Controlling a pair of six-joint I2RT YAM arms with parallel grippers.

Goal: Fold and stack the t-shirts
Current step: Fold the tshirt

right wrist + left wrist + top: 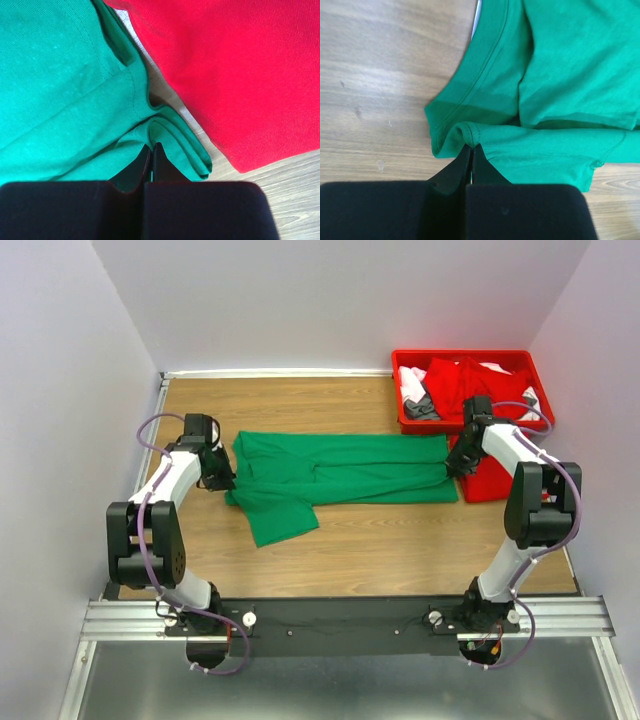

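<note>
A bright green t-shirt point(330, 475) lies stretched across the wooden table, folded lengthwise, one sleeve hanging toward the front left. My left gripper point(218, 478) is shut on the green t-shirt's left end near the collar, seen in the left wrist view point(471, 146). My right gripper point(455, 466) is shut on a fold at the shirt's right hem, seen in the right wrist view point(152, 145). A folded red t-shirt point(492, 475) lies just right of it and shows in the right wrist view point(240, 70). More red, white and grey garments point(450, 385) sit in the bin.
A red plastic bin point(470, 360) stands at the back right corner. The table's metal edge point(160, 390) runs along the left and back, with purple walls close on three sides. Bare wood point(400, 550) lies in front of the shirt.
</note>
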